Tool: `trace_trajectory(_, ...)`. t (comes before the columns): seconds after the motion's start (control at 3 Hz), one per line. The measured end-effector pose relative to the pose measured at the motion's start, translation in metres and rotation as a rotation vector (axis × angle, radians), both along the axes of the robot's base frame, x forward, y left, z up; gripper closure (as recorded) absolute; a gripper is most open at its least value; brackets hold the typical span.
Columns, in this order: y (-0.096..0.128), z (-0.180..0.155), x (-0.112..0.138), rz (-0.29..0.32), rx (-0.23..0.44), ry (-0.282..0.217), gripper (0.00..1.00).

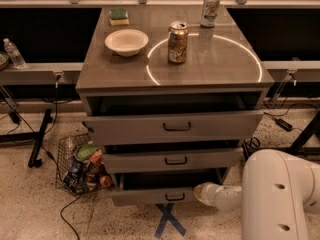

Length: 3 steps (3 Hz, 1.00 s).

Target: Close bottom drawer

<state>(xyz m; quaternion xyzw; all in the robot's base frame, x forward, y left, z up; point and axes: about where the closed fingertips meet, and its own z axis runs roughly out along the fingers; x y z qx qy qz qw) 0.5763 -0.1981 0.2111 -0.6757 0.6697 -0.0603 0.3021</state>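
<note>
The bottom drawer [150,196] is the lowest and narrowest of three grey drawers in the cabinet [200,74]. It has a small black bar handle [174,197] and stands partly open, with a dark gap above its front. My gripper [202,192] is at the end of my white arm [272,194], low at the right. It rests against the right end of the bottom drawer's front.
The top drawer [175,126] and middle drawer [172,160] are also partly open. A bowl [126,41], two cans [177,43] and a sponge [119,16] sit on top. A wire basket of trash [80,166] stands left of the cabinet. Blue tape X [167,220] marks the floor.
</note>
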Motion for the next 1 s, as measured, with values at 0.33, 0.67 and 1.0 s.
trace_trajectory(0.33,0.013,0.002,0.019,0.022,0.023,-0.050,1.00)
trace_trajectory(0.67,0.030,0.009,0.045,0.052,0.047,-0.118,1.00)
trace_trajectory(1.0,0.038,0.013,0.063,0.069,0.054,-0.160,1.00)
